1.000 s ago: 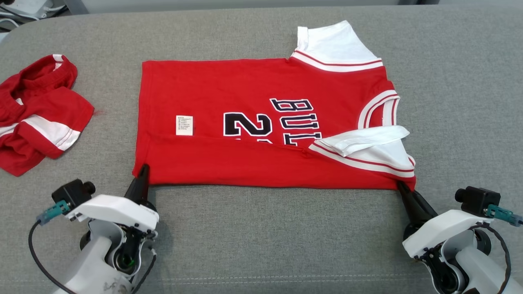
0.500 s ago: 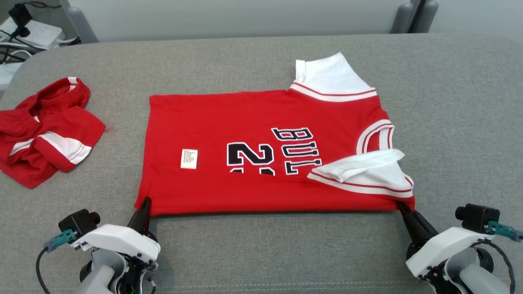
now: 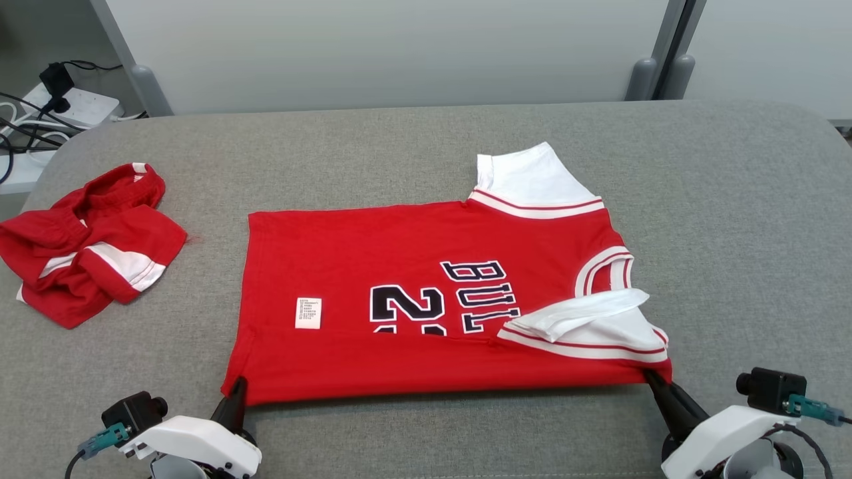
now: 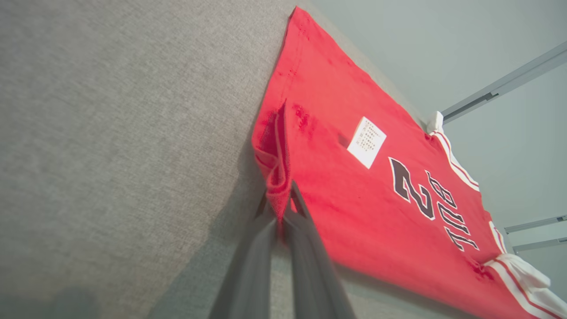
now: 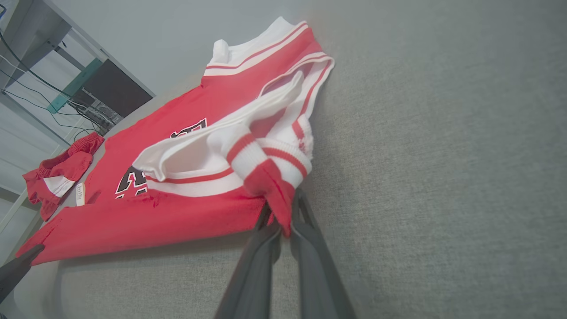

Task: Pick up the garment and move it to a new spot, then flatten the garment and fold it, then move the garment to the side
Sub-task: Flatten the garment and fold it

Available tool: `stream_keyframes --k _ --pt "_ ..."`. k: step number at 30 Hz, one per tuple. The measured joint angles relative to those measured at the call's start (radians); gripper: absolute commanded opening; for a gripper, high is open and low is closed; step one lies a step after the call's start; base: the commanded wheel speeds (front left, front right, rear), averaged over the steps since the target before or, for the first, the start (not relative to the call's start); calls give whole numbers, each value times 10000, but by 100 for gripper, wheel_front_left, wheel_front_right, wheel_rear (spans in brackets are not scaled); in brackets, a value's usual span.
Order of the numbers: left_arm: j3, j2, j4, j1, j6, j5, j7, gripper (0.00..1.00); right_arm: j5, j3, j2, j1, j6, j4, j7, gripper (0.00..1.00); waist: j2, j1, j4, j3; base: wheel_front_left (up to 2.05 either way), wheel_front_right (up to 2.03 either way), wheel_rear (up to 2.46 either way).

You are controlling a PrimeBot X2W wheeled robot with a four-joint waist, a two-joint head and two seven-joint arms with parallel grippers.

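Crumpled red-and-white shorts (image 3: 86, 246) on left of grey fabric tabletop (image 3: 373, 153); white power strip (image 3: 83, 106), black plug (image 3: 56, 80) beyond.

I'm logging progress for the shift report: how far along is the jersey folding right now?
Done: the jersey lies spread flat on the grey surface, its near strip folded over the lower part of the print. In hand: the left gripper and right gripper are each shut on a near corner. Left: the far sleeve sticks out unfolded, the fold isn't finished, and the jersey hasn't gone to the side.
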State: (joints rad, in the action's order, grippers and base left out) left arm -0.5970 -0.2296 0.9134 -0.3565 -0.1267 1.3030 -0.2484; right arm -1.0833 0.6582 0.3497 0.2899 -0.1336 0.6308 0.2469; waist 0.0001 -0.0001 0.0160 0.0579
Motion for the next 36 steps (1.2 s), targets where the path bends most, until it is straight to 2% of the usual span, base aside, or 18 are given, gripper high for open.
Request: stream_keyframes --k 15,16,17,18,23,28,31,36 --pt "42 2 194 161 -2 -113 0 0 -184 316 21 -151 0 -27 -226 0 0 1 -39 63 0 0 0" --pt "42 2 268 160 -2 -190 0 21 -257 318 23 -151 0 -19 -274 9 0 1 -48 77 0 0 0" --pt "58 2 337 160 -2 -280 0 66 -288 316 36 -151 0 -6 -326 60 0 1 -51 88 0 0 0" --pt "119 6 435 155 -2 -481 0 100 -286 288 67 -152 0 29 -324 100 0 1 -47 89 0 0 0" --pt "579 -54 629 151 0 -1034 -2 100 -230 -146 349 -154 0 270 -173 100 0 1 23 63 0 0 0" --pt "1375 -100 314 136 65 -2127 -2 100 309 -826 337 -143 0 299 -73 100 0 1 108 66 0 0 0" --pt "1935 -82 -155 138 238 -2886 -4 100 976 -1643 245 -113 0 205 -50 100 0 0 122 102 0 0 0" --pt "2871 4 -1283 188 608 -4405 -31 100 2755 -3323 -182 -69 0 -485 10 100 0 1 150 166 0 0 0"
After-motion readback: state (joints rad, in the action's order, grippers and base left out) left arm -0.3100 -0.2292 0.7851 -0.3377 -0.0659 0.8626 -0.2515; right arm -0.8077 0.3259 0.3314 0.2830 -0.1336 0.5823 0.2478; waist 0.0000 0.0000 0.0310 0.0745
